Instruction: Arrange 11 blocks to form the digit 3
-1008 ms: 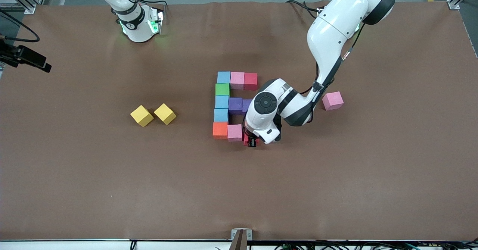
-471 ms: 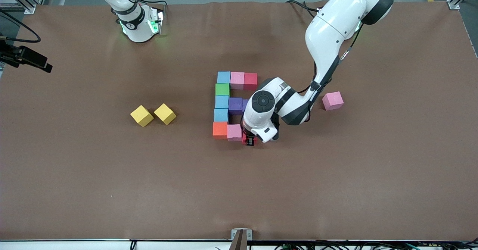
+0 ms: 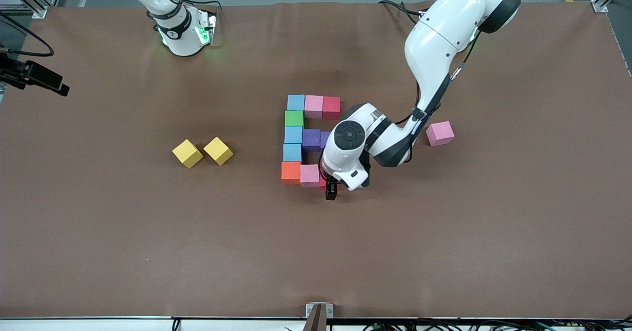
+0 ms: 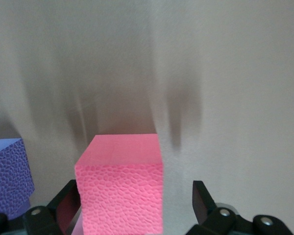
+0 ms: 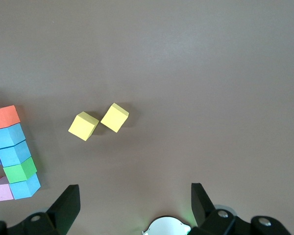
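Front view: we see our left hand (image 3: 332, 188) spread around the red block (image 4: 120, 183), at the digit's (image 3: 294, 136) five o'clock corner, beside a pink block (image 3: 310, 175). Our right hand (image 5: 134, 205) waits, spread, above the table (image 5: 210, 73).

Brown table (image 3: 148, 232); two yellow cubes (image 3: 187, 153); orange block (image 3: 291, 172); green block (image 3: 294, 118); light blue blocks (image 3: 293, 135); purple block (image 3: 311, 139); stray pink cube (image 3: 439, 133).

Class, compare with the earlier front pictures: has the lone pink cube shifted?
No. The lone pink cube sits at the same spot on the table.
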{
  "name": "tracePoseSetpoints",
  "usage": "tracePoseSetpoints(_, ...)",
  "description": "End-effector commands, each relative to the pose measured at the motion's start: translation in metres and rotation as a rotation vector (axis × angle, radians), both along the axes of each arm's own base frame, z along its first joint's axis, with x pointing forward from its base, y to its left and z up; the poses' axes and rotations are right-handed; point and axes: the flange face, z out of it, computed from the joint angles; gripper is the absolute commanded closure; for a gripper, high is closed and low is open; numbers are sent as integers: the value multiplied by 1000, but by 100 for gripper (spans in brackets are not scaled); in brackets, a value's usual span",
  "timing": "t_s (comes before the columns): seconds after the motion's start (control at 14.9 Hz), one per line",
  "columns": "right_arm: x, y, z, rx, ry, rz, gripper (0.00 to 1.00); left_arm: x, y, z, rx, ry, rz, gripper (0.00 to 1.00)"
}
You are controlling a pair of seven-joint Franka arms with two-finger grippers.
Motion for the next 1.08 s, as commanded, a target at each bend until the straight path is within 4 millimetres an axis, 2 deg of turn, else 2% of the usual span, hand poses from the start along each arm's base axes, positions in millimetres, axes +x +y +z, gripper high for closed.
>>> tracePoseSetpoints(0.0,-3,0,0,-4,-5,0,0,-1,5,47,32,-4,-14,0)
tracePoseSetpoints(0.2,-3,0,1,-5,-7,2,0,-19,12,92,70,19,-87,0)
tracePoseSetpoints(0.4,-3,2,-2,-1,-1,5,0,-22,46,138,80,17,-200,0)
tracePoseSetpoints(0.54,-3,3,-3,2,4,4,0,-20,87,159,100,-8,-388,0)
tracePoseSetpoints(0.74,-3,4,-5,2,7,7,0,-23,142,180,116,-36,-746,0)
tracePoseSetpoints(0.87,-3,4,-4,2,2,5,0,-28,181,179,141,-35,-1013,0)
tracePoseSetpoints(1.01,-2,4,-4,2,-4,7,0,-27,224,187,158,-48,-1247,0)
